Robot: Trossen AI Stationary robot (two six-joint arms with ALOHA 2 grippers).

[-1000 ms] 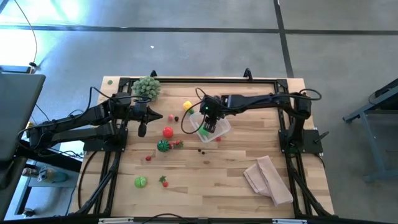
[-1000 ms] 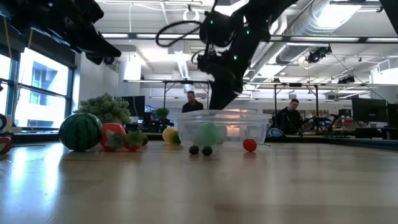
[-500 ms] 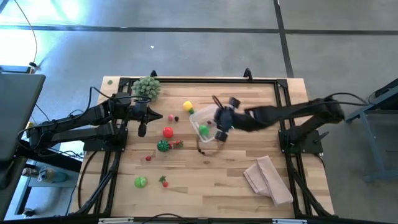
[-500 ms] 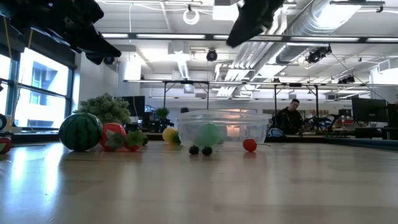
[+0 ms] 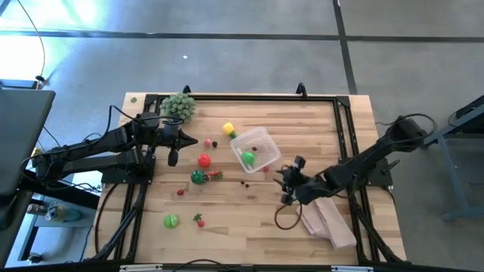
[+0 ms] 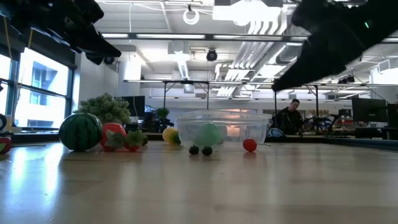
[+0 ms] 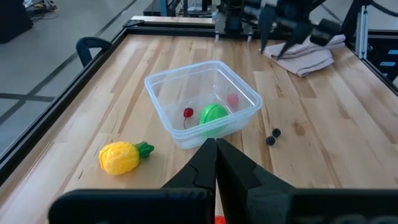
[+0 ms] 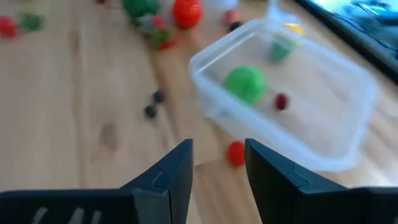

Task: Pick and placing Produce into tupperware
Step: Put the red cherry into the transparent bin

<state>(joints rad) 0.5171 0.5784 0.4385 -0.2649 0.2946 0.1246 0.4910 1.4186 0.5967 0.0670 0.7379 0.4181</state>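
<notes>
Fingers of my right gripper point(image 5: 286, 183) stand partly open, holding nothing, beside the tan cloth point(image 5: 327, 217); the tupperware point(image 5: 255, 149) holds a green fruit point(image 5: 248, 159).

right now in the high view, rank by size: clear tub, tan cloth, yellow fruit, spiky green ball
1. Tan cloth
2. Clear tub, close to the cloth, so the top two are hard to separate
3. Spiky green ball
4. Yellow fruit, clearly the smallest

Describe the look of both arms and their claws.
Both arms are dark, jointed links with black cables looped alongside. The left claw has two dark wedge-shaped fingers tapering to points. The right claw has two dark wedge-shaped fingers tapering to points.
</notes>
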